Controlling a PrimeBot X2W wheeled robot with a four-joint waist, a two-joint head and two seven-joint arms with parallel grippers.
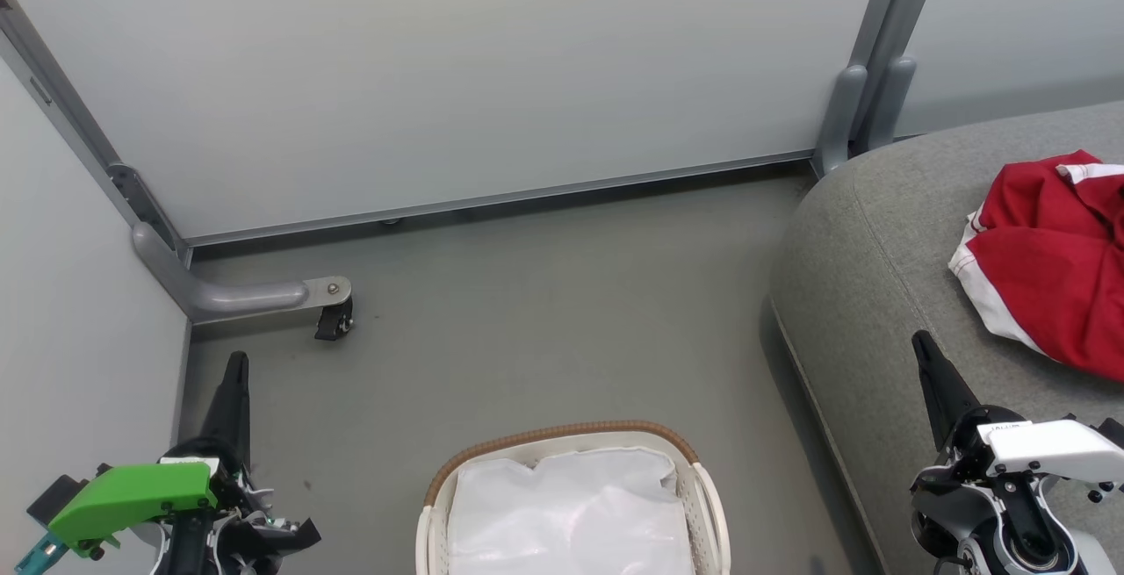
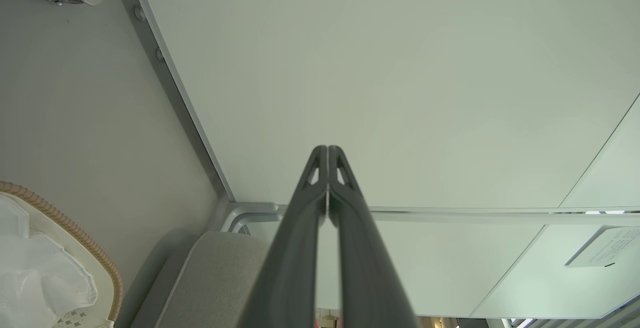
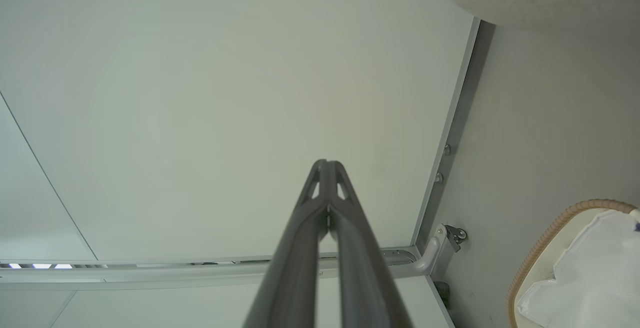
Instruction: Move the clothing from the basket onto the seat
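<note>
Now, red clothing (image 1: 1049, 272) on grey seat (image 1: 878, 294) ahead-right of right gripper (image 1: 922, 340), fingers pressed together and empty, left gripper (image 1: 237, 357) likewise closed, basket (image 1: 562, 433) between both grippers, white liner (image 1: 566, 505) inside.

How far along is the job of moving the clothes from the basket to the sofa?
Done: red clothing lies on the sofa. In hand: nothing; the left gripper and right gripper are shut and empty. Left: probably nothing, since the basket, where visible, holds a white liner, no red.
</note>
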